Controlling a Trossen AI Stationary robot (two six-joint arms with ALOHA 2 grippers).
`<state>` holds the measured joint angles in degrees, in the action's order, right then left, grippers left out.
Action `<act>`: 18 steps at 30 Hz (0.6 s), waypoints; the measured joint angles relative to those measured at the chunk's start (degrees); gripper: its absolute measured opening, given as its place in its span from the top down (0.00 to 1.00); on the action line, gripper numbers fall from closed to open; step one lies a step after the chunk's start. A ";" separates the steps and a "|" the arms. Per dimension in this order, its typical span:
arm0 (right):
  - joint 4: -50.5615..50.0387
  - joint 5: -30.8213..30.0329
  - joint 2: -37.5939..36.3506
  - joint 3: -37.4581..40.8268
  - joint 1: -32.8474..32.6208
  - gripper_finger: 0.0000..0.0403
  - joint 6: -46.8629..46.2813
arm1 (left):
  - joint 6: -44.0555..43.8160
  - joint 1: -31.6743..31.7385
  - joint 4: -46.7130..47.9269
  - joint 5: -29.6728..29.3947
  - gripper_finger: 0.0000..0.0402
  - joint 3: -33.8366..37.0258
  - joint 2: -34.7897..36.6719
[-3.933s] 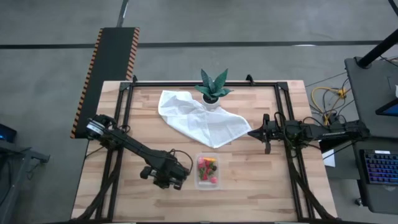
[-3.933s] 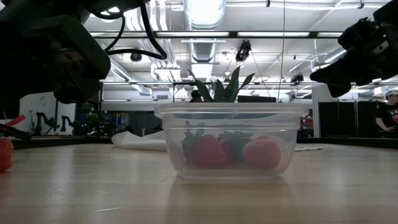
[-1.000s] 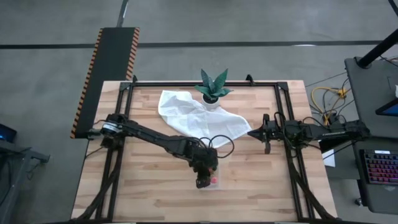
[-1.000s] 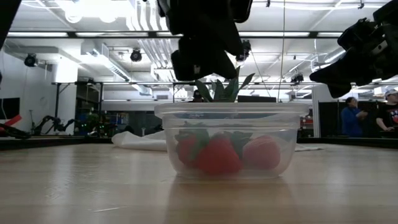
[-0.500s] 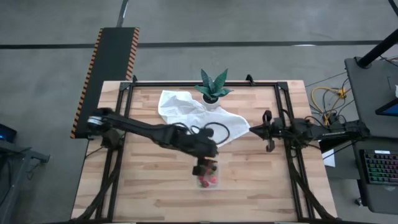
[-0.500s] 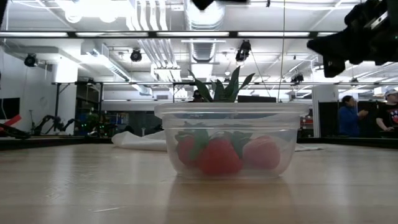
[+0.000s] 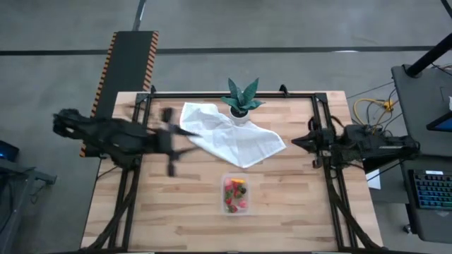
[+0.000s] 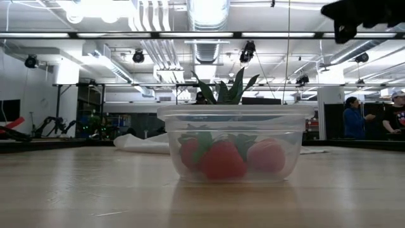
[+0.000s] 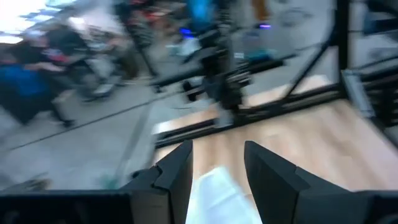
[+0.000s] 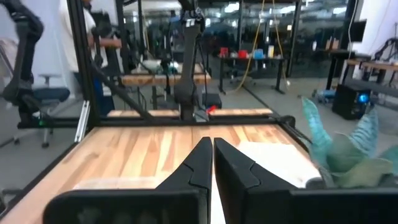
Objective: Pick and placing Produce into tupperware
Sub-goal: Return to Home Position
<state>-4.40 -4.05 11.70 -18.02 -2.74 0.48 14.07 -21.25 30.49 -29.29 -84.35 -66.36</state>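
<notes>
The clear tupperware (image 7: 235,194) stands near the middle of the table's front half; in the low view the tupperware (image 8: 235,142) is close and central. Produce lies inside it: red strawberry pieces (image 8: 218,158), a pink piece and an orange-yellow sliver (image 7: 239,183). My left gripper (image 7: 176,141) hangs blurred over the table's left half, well clear of the tupperware. In its wrist view my left gripper (image 9: 217,149) is open with nothing between the fingers. My right gripper (image 7: 296,142) is shut and holds nothing, raised at the table's right side; its shut fingers (image 10: 212,144) point across the table.
A crumpled white cloth (image 7: 229,137) lies across the far middle of the table. A green spiky potted plant (image 7: 242,99) stands at the cloth's far edge. Black frame rails run along the table's left, right and far sides. People stand in the room beyond the table.
My left gripper has risen from just above the tupperware and swung back toward the table's left edge, tipping from pointing down to nearly level. My right gripper has gone up a little. The produce stays in the tupperware.
</notes>
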 joint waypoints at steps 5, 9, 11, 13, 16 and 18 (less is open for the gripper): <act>-15.37 -0.06 -0.02 -10.33 0.00 0.98 0.85 | -0.10 -4.98 3.51 -6.04 0.68 7.60 12.78; -20.57 -0.48 -0.09 -15.31 0.00 0.98 3.63 | -1.48 -7.28 3.00 -7.84 0.68 17.22 22.57; -21.54 -0.55 -0.09 -16.42 0.00 0.98 5.70 | -3.69 -7.45 2.53 -8.12 0.68 22.27 26.89; -21.90 -0.66 -0.19 -17.15 0.00 0.98 7.03 | -4.68 -7.46 0.30 -8.27 0.68 27.70 30.93; -22.51 -2.16 -1.16 -17.15 0.00 0.98 7.56 | -6.34 -7.93 -3.15 -7.95 0.68 35.39 36.46; -23.13 -4.86 -2.43 -16.58 0.02 0.98 7.45 | -9.41 -8.32 -4.04 -7.79 0.68 39.92 39.80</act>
<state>-27.53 -8.92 9.28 -34.60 -2.72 7.93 4.66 -29.57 26.45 -37.08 -44.43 -26.55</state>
